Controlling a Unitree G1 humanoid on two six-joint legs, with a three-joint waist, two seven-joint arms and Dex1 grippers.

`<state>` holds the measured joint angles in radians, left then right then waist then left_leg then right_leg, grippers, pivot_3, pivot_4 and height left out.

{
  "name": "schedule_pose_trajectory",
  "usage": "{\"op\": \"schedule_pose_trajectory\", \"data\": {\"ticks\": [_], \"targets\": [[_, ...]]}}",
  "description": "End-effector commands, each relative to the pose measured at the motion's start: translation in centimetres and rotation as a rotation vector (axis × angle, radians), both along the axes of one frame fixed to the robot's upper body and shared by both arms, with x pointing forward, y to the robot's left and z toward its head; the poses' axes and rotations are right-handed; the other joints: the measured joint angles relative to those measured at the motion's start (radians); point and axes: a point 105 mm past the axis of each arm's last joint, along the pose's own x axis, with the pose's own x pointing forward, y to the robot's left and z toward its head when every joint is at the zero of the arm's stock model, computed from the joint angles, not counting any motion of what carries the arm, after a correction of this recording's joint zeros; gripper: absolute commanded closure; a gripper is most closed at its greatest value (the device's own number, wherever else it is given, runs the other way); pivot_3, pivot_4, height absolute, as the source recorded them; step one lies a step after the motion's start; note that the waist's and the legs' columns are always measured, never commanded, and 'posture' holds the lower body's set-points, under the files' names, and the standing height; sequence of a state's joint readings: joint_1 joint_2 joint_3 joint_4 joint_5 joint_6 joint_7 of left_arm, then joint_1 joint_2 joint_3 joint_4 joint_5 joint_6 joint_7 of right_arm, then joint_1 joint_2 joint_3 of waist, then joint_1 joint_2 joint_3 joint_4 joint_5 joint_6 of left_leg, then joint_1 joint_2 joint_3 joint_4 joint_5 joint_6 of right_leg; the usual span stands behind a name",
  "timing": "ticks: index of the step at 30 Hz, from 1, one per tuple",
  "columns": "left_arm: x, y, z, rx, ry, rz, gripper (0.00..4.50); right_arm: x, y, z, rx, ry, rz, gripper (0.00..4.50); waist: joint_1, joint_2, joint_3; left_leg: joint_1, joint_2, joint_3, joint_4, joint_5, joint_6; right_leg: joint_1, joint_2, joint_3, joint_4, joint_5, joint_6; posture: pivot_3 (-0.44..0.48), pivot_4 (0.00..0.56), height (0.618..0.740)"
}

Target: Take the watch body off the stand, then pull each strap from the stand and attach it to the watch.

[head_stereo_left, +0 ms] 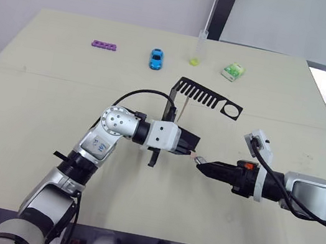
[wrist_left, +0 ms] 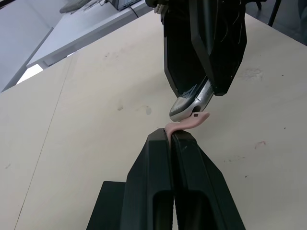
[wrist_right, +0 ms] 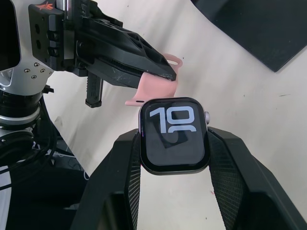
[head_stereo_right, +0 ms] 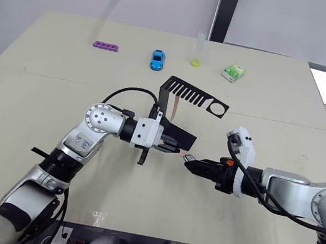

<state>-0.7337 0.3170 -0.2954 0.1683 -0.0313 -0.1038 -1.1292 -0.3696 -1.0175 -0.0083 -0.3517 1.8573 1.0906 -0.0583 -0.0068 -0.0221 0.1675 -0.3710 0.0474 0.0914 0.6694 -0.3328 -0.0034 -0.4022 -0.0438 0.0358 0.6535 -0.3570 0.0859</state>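
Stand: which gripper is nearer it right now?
Left. The left gripper sits just in front of the stand; the right gripper is farther out, toward the robot.

table (head_stereo_left: pixel 34 137): pale beige top, spans most of the frame | purple strip (head_stereo_left: pixel 104 44): upper left, lying flat | blue toy car (head_stereo_left: pixel 156 59): upper centre, right of the strip | clear tube (head_stereo_left: pixel 199 46): upright, yellow at its base, upper centre | green-white box (head_stereo_left: pixel 233 71): upper right of centre, near the tube
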Motion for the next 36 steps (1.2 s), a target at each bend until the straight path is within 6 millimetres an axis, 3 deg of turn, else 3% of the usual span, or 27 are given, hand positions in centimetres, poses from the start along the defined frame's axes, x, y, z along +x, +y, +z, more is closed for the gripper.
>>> {"op": "schedule_pose_trajectory", "data": {"ticks": [1, 36], "targets": [[-1.34, -1.56, 1.24, -0.042, -0.048, -0.069, 4.5, -0.5, 1.23, 1.33, 0.051, -0.048, 0.055, 2.98, 0.0, 0.0, 0.0, 0.0, 0.0, 0.0, 0.0, 0.0, 0.0, 0.0, 0.0, 0.0, 0.0, 0.0, 0.0, 0.0, 0.15, 0.74], [-1.35, -1.57, 1.22, -0.032, -0.042, -0.065, 4.5, 0.29, 0.61, 1.98, 0.028, -0.086, 0.041, 2.98, 0.0, 0.0, 0.0, 0.0, 0.0, 0.0, 0.0, 0.0, 0.0, 0.0, 0.0, 0.0, 0.0, 0.0, 0.0, 0.0, 0.15, 0.74]]}}
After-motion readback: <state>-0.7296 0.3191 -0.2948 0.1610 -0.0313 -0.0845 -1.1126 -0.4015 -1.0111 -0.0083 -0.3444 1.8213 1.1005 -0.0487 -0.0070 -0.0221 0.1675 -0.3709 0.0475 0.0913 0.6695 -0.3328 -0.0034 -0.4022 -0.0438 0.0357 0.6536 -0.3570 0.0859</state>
